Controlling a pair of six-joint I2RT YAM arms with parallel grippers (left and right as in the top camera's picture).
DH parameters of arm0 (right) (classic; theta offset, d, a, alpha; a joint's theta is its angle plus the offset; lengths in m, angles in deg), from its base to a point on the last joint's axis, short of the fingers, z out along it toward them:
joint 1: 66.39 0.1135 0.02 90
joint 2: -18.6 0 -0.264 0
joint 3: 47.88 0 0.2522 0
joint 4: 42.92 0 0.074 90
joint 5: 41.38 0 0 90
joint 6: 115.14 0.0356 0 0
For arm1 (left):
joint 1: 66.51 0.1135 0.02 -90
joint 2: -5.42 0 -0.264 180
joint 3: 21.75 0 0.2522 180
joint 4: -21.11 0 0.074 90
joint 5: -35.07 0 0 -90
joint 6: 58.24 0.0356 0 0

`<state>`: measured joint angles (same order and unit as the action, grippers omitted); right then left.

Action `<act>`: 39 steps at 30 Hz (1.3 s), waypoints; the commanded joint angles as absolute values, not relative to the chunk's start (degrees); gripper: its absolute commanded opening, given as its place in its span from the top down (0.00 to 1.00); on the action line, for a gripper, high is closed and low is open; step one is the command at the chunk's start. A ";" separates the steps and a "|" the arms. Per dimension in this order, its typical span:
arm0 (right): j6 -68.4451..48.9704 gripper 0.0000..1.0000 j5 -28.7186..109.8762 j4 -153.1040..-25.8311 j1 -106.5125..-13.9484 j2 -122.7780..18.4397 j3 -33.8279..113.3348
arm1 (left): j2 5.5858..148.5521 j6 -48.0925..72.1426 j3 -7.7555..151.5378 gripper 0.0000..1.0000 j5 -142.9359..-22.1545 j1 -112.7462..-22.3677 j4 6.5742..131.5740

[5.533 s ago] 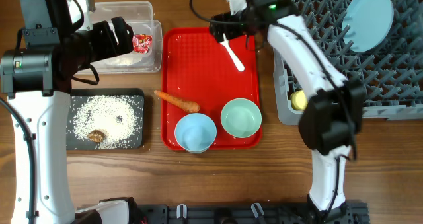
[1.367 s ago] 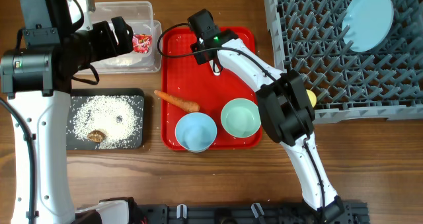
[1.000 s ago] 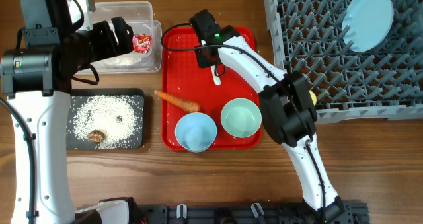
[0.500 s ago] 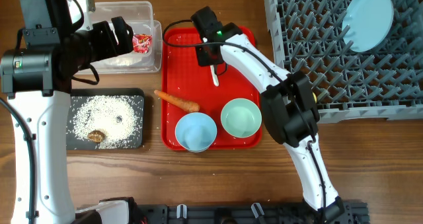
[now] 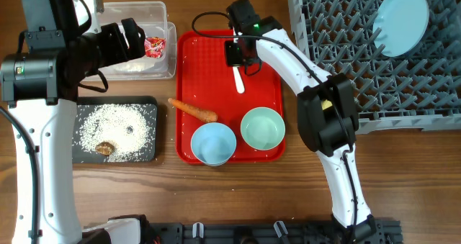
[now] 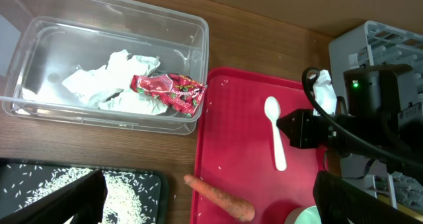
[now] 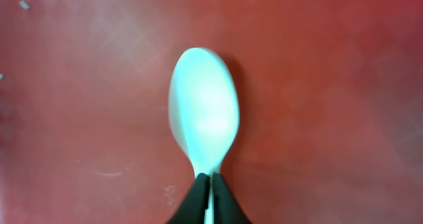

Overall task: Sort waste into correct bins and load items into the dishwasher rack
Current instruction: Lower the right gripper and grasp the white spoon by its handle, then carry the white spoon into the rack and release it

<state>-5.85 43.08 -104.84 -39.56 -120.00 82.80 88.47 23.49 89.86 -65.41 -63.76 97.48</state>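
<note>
A white spoon [image 5: 239,79] lies lengthwise in the upper part of the red tray [image 5: 271,71]. My right gripper [image 5: 237,59] is shut on the neck of the spoon [image 7: 203,115], its black fingertips [image 7: 198,192] pinched just behind the bowl. An orange carrot [image 5: 193,110] lies across the tray's left edge. A light blue bowl [image 5: 213,144] and a pale green bowl [image 5: 262,128] stand at the tray's front. My left gripper [image 6: 211,207] hangs open above the clear tub [image 5: 160,12], which holds white tissue [image 6: 109,78] and a red wrapper [image 6: 168,90].
The black tray [image 5: 150,104] at front left holds rice [image 5: 115,127] and a brown lump [image 5: 106,148]. The grey rack [image 5: 346,28] fills the back right, with a light blue plate [image 5: 402,19] standing in it. The right arm stretches from the front edge over the rack's left corner.
The right wrist has swung to the right over the tray's back part, and the spoon has shifted a little right with it. The left arm has not moved.
</note>
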 commanded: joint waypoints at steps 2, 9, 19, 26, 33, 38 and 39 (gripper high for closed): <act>-5.56 0.96 44.70 -102.57 -39.56 -118.45 80.59 | 88.90 23.16 90.60 0.00 -65.30 -63.50 97.30; -5.41 0.79 44.24 -102.33 -39.26 -121.88 80.48 | 88.90 23.16 90.60 0.00 -65.30 -63.50 97.30; -7.01 0.40 41.09 -99.29 -39.87 -121.66 82.45 | 88.90 23.16 90.60 0.00 -65.30 -63.50 97.30; -5.26 0.48 39.39 -100.41 -38.78 -121.90 79.68 | 88.90 23.16 90.60 0.00 -65.30 -63.50 97.30; 1.89 0.66 43.52 -99.77 -38.01 -123.32 75.83 | 88.90 23.16 90.60 0.00 -65.30 -63.50 97.30; 2.07 0.87 43.67 -99.34 -38.01 -123.39 75.83 | 88.90 23.16 90.60 0.00 -65.30 -63.50 97.30; 2.07 0.92 43.65 -99.34 -37.95 -123.37 75.83 | 88.90 23.16 90.60 0.00 -65.30 -63.50 97.30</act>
<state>0.71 43.96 -98.83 -38.69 -120.13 78.39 88.47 23.49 89.86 -65.41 -63.76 97.48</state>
